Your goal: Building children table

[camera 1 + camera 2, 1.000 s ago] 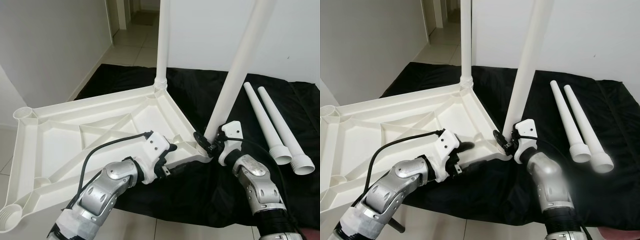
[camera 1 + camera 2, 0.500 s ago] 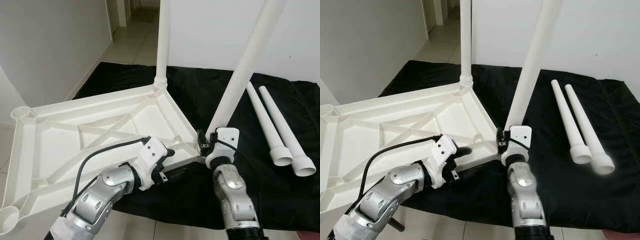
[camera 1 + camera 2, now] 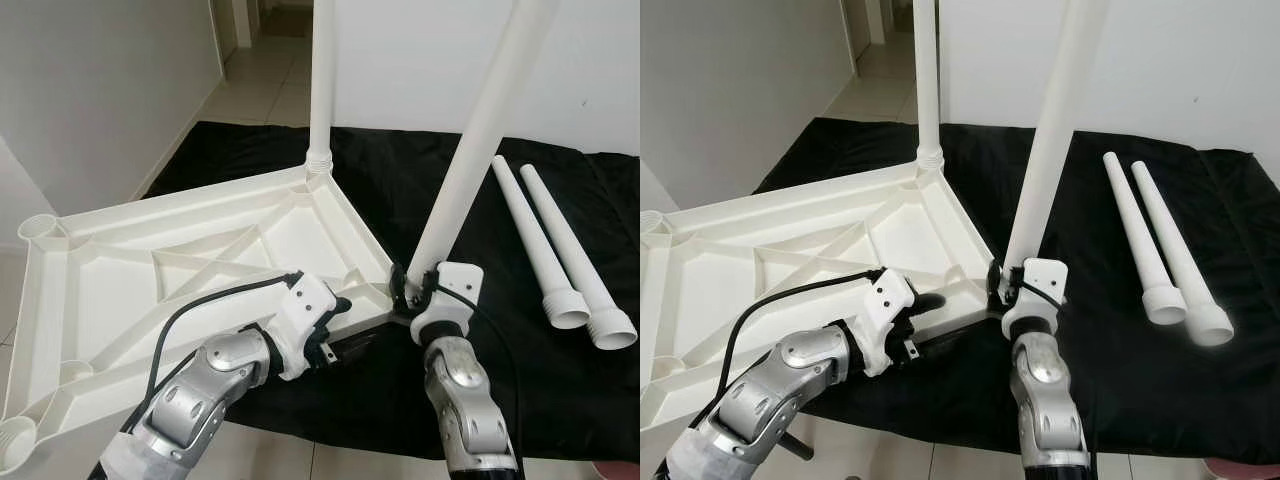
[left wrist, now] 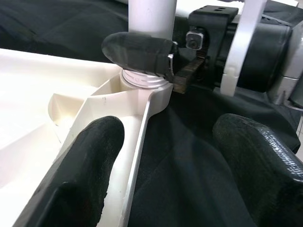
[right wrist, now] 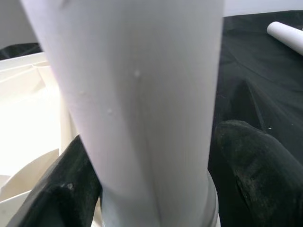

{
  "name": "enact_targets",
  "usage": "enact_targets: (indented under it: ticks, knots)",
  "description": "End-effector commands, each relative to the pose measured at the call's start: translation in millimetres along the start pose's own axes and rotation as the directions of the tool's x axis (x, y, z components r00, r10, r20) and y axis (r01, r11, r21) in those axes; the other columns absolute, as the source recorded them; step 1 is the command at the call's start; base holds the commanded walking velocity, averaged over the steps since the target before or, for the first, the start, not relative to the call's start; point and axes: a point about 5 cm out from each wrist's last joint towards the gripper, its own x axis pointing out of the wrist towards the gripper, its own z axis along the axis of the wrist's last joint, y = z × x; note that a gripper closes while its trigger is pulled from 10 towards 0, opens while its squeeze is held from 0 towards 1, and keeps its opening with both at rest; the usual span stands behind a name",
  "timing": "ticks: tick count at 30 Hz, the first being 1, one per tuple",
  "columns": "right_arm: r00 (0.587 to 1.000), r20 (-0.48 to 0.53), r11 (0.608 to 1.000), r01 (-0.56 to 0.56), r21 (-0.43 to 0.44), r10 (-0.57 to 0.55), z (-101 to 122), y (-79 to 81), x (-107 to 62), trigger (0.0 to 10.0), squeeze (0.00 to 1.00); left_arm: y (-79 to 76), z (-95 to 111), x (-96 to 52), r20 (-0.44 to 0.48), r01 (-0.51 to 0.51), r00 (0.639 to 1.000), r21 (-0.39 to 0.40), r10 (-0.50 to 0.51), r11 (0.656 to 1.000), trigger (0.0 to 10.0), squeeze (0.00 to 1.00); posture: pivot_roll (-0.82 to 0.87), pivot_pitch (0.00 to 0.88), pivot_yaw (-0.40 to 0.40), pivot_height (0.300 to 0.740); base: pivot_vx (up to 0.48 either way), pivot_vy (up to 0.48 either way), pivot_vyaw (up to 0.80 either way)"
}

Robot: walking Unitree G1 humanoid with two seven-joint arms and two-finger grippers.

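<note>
The left gripper point(image 3: 338, 318) is standing open astride the near rim of the upturned white tabletop point(image 3: 150, 270), which is lying on the black cloth point(image 3: 560, 390). Just beside it, the right gripper point(image 3: 408, 292) is clamping the foot of a leaning table leg point(image 3: 470, 150) at the corner socket. Farther back, another leg point(image 3: 322, 80) is standing upright, and 2 loose legs point(image 3: 555, 245) are lying on the cloth.

Left gripper point(image 3: 340, 310) jaws spread, right gripper point(image 3: 412, 288) jaws clamped
</note>
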Motion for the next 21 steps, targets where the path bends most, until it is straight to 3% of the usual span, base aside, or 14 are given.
enact_targets:
  ticks: [1,8,15,21]
  knots:
    - [1.0,-0.004,0.999,-0.001,0.048,0.001,-2,3.3,-6.2,10.0,0.0,-0.5,-3,-2.0,-0.017,0.016,1.0,-0.009,-0.016,1.0,10.0,0.0,-0.06,0.065,0.05,0.74,0.0,0.0,0.0]
    - [1.0,0.005,0.999,-0.024,0.032,0.024,-1,3.7,-19.6,10.0,0.0,-2.8,3,-2.0,0.036,0.004,0.999,-0.053,-0.002,0.999,10.0,0.0,-0.06,0.065,0.048,0.74,0.0,0.0,0.0]
    - [0.999,0.009,0.999,-0.047,-0.014,0.047,-3,-0.9,-29.2,10.0,0.0,-2.1,2,-4.4,0.027,0.01,1.0,-0.05,-0.008,0.999,10.0,0.0,-0.06,0.062,0.049,0.74,0.0,0.0,0.0]
    - [0.992,-0.01,0.992,-0.126,-0.01,0.125,-8,-6.3,-54.1,10.0,0.0,5.8,8,-11.0,0.045,-0.003,0.999,-0.057,0.006,0.998,10.0,0.0,-0.06,0.049,0.054,0.74,0.0,0.0,0.0]
